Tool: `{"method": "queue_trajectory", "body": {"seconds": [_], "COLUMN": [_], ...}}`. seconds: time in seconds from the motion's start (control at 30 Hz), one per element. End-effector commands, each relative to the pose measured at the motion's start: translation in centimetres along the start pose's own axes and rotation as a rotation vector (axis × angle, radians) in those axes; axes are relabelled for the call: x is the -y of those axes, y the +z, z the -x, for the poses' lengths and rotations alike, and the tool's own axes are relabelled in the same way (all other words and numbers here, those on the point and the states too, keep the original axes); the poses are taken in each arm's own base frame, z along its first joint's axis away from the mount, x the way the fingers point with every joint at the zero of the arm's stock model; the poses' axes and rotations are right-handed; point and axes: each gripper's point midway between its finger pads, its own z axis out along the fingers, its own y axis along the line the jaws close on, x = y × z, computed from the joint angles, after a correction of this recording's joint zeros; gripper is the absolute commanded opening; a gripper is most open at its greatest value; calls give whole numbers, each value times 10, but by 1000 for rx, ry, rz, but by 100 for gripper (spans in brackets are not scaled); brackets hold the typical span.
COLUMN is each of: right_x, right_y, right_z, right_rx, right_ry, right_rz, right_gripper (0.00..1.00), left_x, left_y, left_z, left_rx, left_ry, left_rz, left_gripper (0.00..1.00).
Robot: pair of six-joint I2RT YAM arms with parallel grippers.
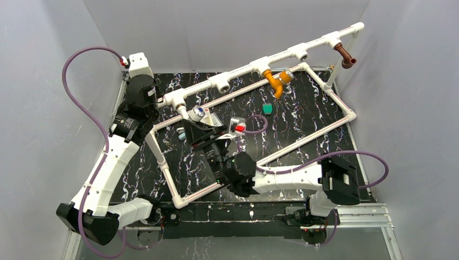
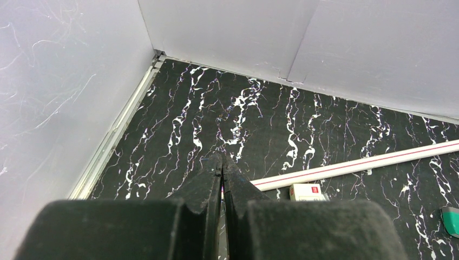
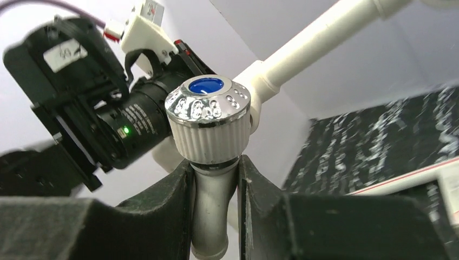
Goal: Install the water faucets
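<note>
1. My right pincer: its matte black fingers are clamped on the smooth neck of the white faucet, just under the ribbed knob. The knob has a beaded chrome cap with a glossy blue disc.
2. The white faucet is held up at the leftmost T-fitting of the white pipe frame — I cannot tell whether it is seated.
3. My left pincer has its tips pressed together with nothing between them, above the black, white-veined table near its back left corner.
4. On the same rail, the orange faucet hangs from the middle fitting and the reddish-brown faucet from the far right end.
5. A small teal piece lies on the table inside the frame.
6. Writing: the sticker on the left arm and the red print on a small white block beside a red-striped pipe are both too small to read.
</note>
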Motion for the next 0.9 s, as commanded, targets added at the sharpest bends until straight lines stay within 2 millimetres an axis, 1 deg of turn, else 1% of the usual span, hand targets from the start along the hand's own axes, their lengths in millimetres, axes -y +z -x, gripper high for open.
{"method": "queue_trajectory", "body": {"seconds": [0.0,0.07,0.17,0.3,0.4,0.53,0.73,0.87], "right_x": [-4,-5,-4,-4,-4,-9,-5,-2], "right_y": [8,8,6,2,0,-2,-5,-5], "right_z": [40,37,24,25,32,35,32,31], "right_rx": [90,66,13,7,3,-25,-32,-33], "right_ry": [531,673,800,959,1044,1090,1080,1060], "right_rz": [-95,-119,-167,-173,-169,-167,-181,-192], "right_gripper": [1,1,1,1,1,1,1,17], "left_x": [-5,-5,-4,-4,-3,-4,-4,-4], "left_y": [-12,-12,-11,-11,-11,-12,-12,-11], "left_z": [-142,-143,-144,-145,-147,-147,-146,-147], "left_rx": [-463,-465,-468,-471,-476,-476,-477,-480], "left_ry": [308,309,311,311,312,312,317,320], "left_rz": [-29,-29,-29,-29,-34,-33,-32,-28], "left_gripper": [0,0,0,0,0,0,0,0]}}
